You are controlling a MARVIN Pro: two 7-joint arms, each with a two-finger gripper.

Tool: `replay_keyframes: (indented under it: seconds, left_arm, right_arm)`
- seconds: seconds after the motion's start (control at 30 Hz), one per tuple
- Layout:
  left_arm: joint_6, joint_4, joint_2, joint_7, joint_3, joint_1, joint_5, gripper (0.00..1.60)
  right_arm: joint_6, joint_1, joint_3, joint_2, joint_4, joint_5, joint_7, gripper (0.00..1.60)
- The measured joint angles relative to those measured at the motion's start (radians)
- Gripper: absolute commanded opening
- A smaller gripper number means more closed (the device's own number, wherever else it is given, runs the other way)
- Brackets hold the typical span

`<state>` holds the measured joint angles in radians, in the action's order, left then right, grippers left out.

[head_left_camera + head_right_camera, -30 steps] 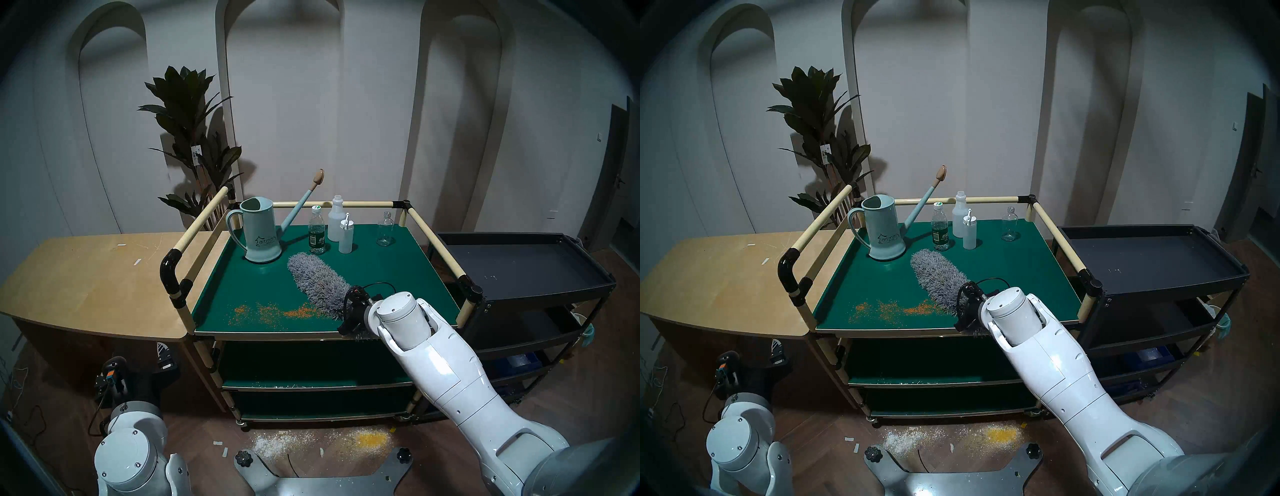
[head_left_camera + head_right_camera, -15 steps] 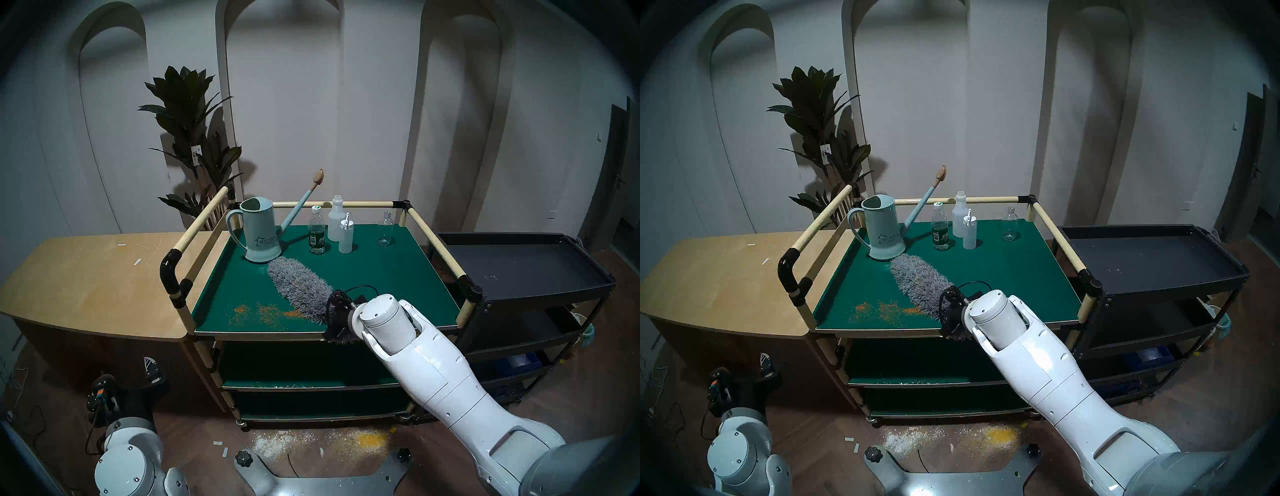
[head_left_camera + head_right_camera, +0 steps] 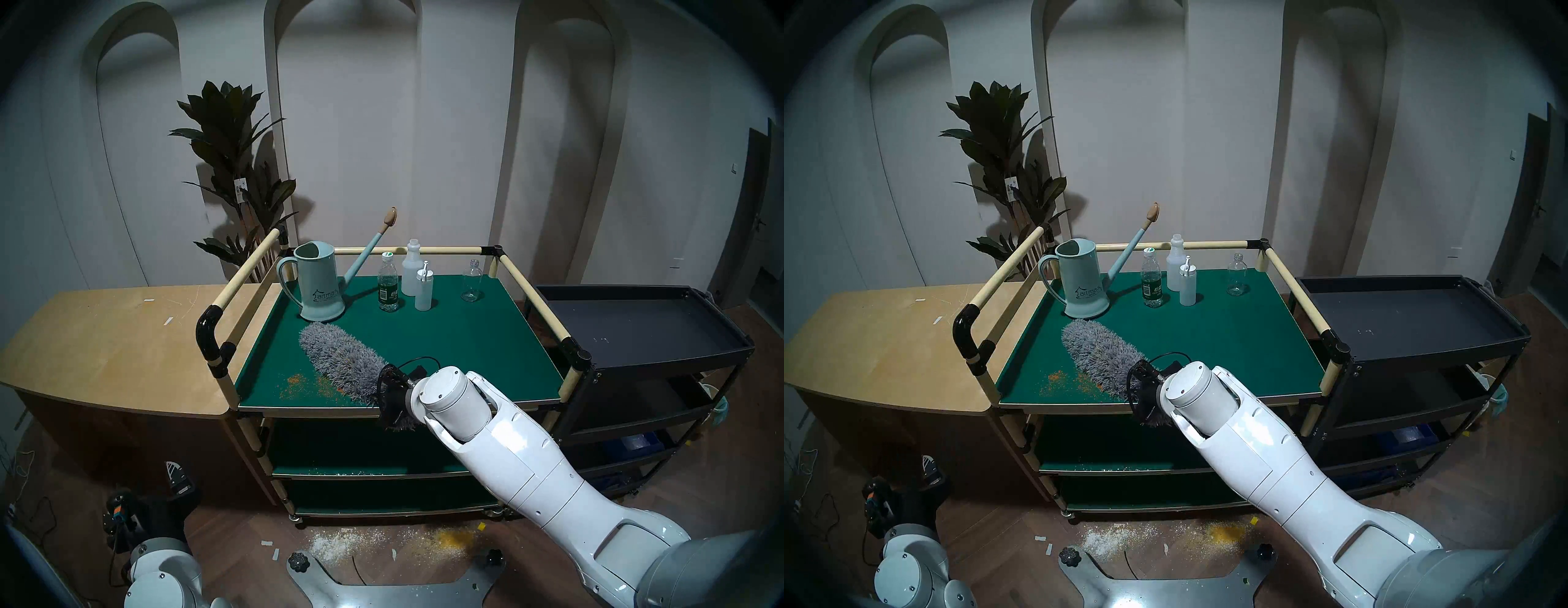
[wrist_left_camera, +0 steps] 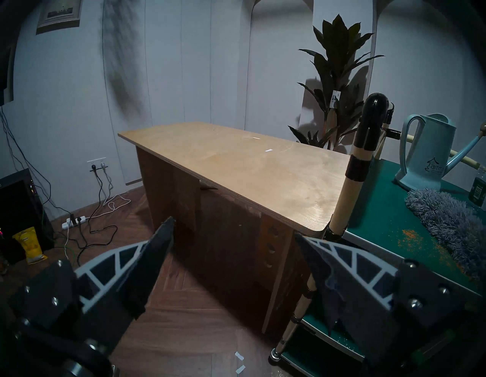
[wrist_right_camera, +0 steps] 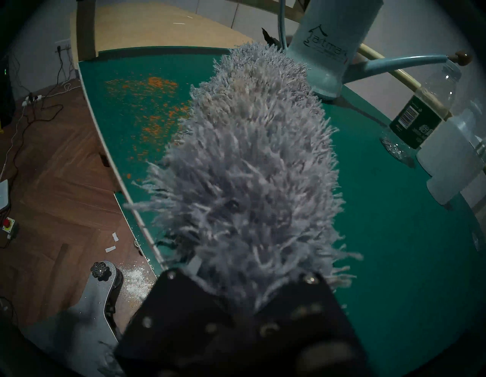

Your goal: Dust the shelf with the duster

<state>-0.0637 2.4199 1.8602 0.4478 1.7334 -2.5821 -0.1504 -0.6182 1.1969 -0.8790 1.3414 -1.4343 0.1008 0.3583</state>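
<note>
The long fluffy grey microfibre duster is pinched by the right hand and laid on the dark-green shelf; the left hand is spread.

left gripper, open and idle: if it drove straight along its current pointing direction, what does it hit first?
Probably the wooden counter. In the wrist view, the open left gripper aims at its dark front panel, just below the top. The cart's corner post sits right of that line. Depth is unclear, so treat this as a guess.
</note>
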Motion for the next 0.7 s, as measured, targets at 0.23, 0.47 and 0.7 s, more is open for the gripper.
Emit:
replay_keyframes:
  seconds: [0.23, 0.47, 0.7]
  left_arm:
    - [0.049, 0.0, 0.012, 0.036, -0.016, -0.053, -0.013, 1.6]
    - [0.099, 0.001, 0.025, 0.07, -0.027, -0.104, -0.021, 1.6]
    - [0.145, 0.002, 0.031, 0.095, -0.042, -0.145, -0.022, 1.6]
  right_arm:
    - [0.013, -0.016, 0.05, 0.0, 0.0, 0.012, 0.007, 0.0]
    - [0.024, -0.027, 0.098, -0.001, -0.008, 0.019, 0.017, 0.0]
    - [0.03, -0.031, 0.143, -0.017, -0.034, 0.021, 0.037, 0.0]
